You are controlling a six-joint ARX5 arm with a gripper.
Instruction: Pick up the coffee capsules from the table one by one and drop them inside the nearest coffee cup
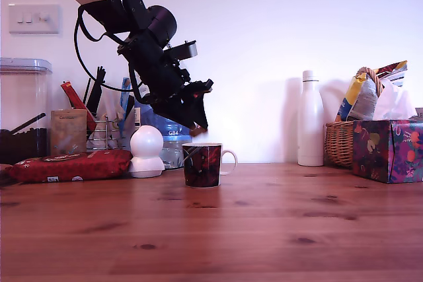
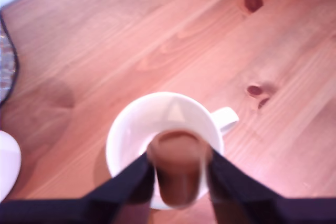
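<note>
While the gripper [image 2: 178, 174] releases the brown coffee capsule [image 2: 178, 169] at lower centre of the wrist view, the coffee cup [image 2: 157, 124] gapes directly beneath

We see a brown capsule [image 2: 178, 169] between the black gripper [image 2: 178, 182] fingers. Right under it sits the cup [image 1: 202, 164], dark with a red and purple floral pattern outside and white inside, its handle white. Below lies the reddish-brown table [image 1: 264, 229] with dark knots. Near the gripper, a white dome gadget [image 1: 146, 151] stands beside a red packet [image 1: 69, 165].
</note>
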